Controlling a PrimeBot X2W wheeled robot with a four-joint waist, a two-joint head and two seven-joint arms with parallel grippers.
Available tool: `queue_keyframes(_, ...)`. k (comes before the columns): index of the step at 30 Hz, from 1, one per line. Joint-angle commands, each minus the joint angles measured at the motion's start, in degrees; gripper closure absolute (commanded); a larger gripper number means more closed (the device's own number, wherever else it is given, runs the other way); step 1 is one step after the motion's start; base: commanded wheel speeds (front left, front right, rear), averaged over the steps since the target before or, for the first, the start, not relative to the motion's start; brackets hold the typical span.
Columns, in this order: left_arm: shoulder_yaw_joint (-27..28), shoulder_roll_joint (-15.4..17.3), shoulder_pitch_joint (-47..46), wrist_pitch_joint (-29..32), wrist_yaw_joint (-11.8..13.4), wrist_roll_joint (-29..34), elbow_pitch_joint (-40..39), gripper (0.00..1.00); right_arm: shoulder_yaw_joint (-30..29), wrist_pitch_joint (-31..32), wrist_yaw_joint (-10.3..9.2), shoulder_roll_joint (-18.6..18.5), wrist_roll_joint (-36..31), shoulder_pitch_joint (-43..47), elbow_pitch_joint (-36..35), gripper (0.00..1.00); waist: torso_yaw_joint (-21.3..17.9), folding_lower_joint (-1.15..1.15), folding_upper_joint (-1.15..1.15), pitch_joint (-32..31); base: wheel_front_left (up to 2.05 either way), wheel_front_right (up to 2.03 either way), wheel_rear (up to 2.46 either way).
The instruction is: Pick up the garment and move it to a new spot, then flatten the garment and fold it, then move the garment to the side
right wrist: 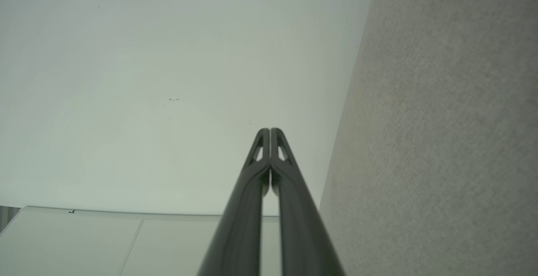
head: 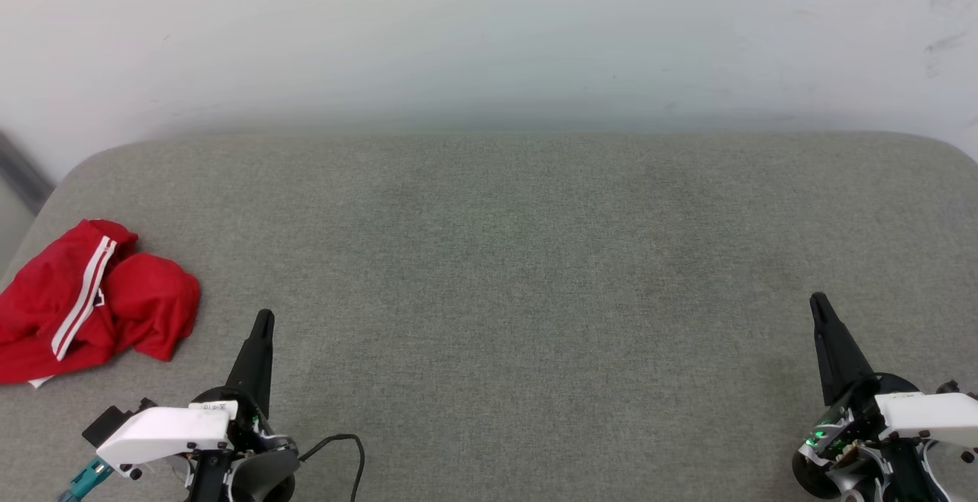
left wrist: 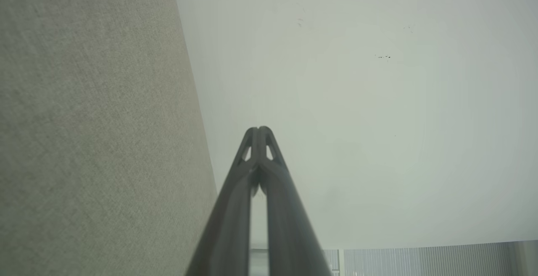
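Head view is showing the garment (head: 92, 299) lying crumpled at the left edge of the grey cushion (head: 497, 257), with the left gripper (head: 262, 322) sitting near and right gripper (head: 817, 303) far off at the right, both pressed together and pinching nothing, so pick-up, flattening, folding and side-move are all looking pending.

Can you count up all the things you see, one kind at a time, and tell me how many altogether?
Red garment: 1
Left end effector and right end effector, both shut: 2
Grey cushion: 1
Total: 4
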Motion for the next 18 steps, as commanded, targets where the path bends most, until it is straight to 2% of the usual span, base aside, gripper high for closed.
queue_keyframes(1, 0.1, -0.1, 0.4, 0.1, -0.1, 0.0, -0.1, 1.0, 0.0, 0.0, -0.02, 0.0, 0.2, -0.6, 0.1, 1.0, 0.0, 0.0, 0.0, 0.0, 0.0, 0.0, 0.0)
queue_keyframes(18, 0.1, -0.1, 0.4, 0.1, -0.1, 0.0, -0.1, 1.0, 0.0, 0.0, -0.02, 0.0, 0.2, -0.6, 0.1, 1.0, 0.0, 0.0, 0.0, 0.0, 0.0, 0.0, 0.0)
